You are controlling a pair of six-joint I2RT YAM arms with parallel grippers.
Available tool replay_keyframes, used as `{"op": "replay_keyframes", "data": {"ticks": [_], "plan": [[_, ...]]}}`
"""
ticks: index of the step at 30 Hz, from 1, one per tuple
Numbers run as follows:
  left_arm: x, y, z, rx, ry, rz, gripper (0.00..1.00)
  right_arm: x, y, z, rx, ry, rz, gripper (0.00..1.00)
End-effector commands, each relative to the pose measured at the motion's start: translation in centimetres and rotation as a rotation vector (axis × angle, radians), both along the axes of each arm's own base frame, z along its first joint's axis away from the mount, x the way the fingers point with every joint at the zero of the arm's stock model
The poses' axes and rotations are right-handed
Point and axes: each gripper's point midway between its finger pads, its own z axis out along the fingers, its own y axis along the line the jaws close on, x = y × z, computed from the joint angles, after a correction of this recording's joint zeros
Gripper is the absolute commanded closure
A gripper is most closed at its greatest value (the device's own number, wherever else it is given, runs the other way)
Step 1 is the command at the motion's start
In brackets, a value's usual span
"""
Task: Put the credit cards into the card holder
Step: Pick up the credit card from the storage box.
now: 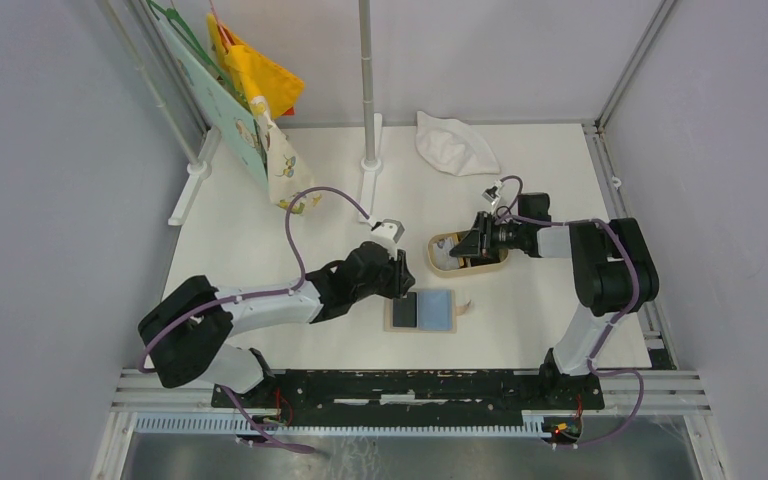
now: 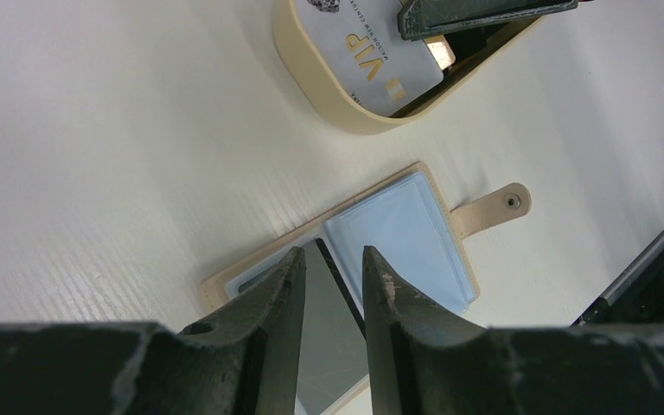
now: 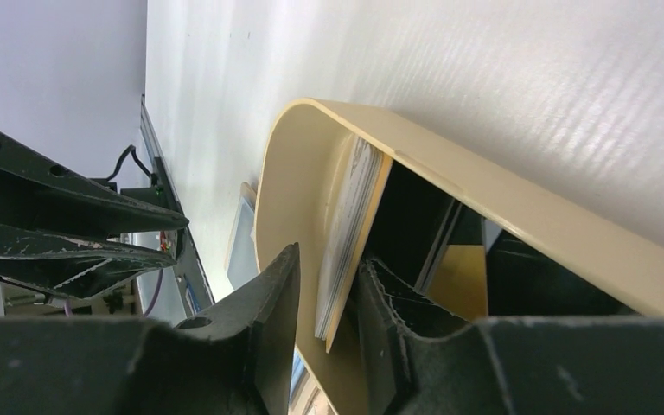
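Note:
The card holder (image 1: 440, 310) lies open near the table's front middle, light blue lining (image 2: 402, 233) up and snap tab (image 2: 506, 203) to one side. My left gripper (image 2: 333, 252) is over its left half, jaws part open above a black card (image 2: 333, 337) whose far end meets the lining by the fold. In the tan oval tray (image 1: 436, 262) lie a grey-white VIP card (image 2: 372, 60) and an orange one (image 3: 458, 285). My right gripper (image 3: 328, 258) reaches into the tray and straddles the upturned grey-white card (image 3: 350, 225). A gap shows on one side.
A white crumpled cloth (image 1: 455, 143) lies at the back. An upright pole (image 1: 368, 90) stands on a base at the back middle. Coloured bags (image 1: 250, 80) hang at the back left. A metal rail (image 1: 410, 385) runs along the near edge.

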Motion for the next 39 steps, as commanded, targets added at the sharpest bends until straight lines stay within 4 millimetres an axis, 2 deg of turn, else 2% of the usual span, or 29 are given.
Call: {"op": "replay_keyframes", "data": {"ticks": [1,7,14,19,25,30,39], "plan": [[0.5,-0.5,2.5,-0.071,-0.053,0.013,0.63,0.7,-0.5,1.7,0.043,-0.057,-0.01,0.67],[0.4,-0.3,2.6,-0.068,-0.058,0.016,0.63,0.8,-0.9,1.4,0.043,-0.042,-0.025,0.74],[0.4,-0.3,2.7,-0.065,-0.06,0.015,0.63,0.8,-1.0,1.4,0.048,-0.039,-0.028,0.87],[0.4,-0.2,2.9,-0.069,-0.062,0.015,0.63,1.0,-1.3,1.6,0.05,-0.043,-0.037,0.88],[0.3,-0.2,3.2,-0.076,-0.065,0.012,0.63,0.9,-1.4,1.3,0.049,-0.033,-0.038,0.79],[0.3,-0.2,3.3,-0.079,-0.067,0.012,0.63,0.9,-1.5,1.0,0.038,-0.027,-0.042,0.78],[0.2,-0.1,3.8,-0.09,-0.075,0.011,0.63,1.5,-2.8,0.9,-0.014,-0.047,-0.083,0.97]]}}
